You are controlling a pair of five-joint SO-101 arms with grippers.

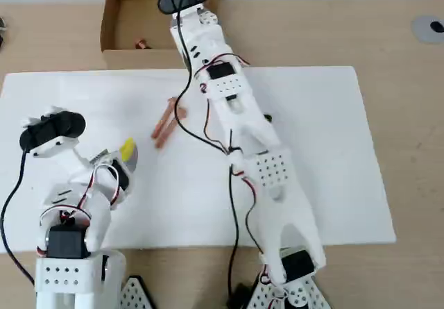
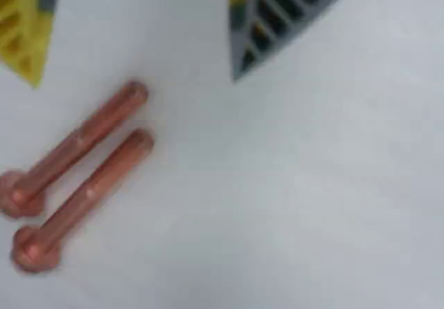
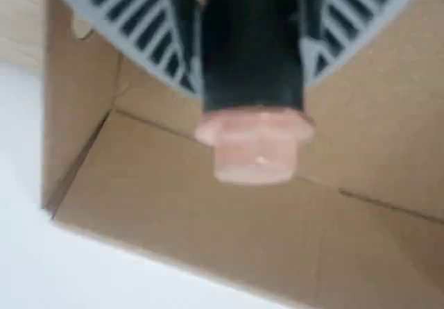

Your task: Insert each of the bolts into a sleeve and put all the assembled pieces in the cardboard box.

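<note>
Two copper bolts [image 1: 166,121] lie side by side on the white mat [image 1: 326,149], below the cardboard box [image 1: 111,17]. In the left wrist view the same bolts [image 2: 76,177] lie just beyond my open left gripper [image 2: 133,73], between its yellow finger [image 2: 24,31] and grey finger [image 2: 277,17]. My left gripper [image 1: 125,153] hovers left of the bolts. The right arm stretches to the box; its gripper [image 3: 253,80] is shut on a black sleeve with a copper bolt head [image 3: 255,149] sticking out, held over the box floor [image 3: 173,212]. One copper piece [image 1: 142,44] lies inside the box.
The right arm [image 1: 243,135] lies diagonally across the middle of the mat, with cables hanging beside it. A grey disc [image 1: 430,28] sits on the wooden table at the far right. A small dark piece lies on the mat just right of the arm.
</note>
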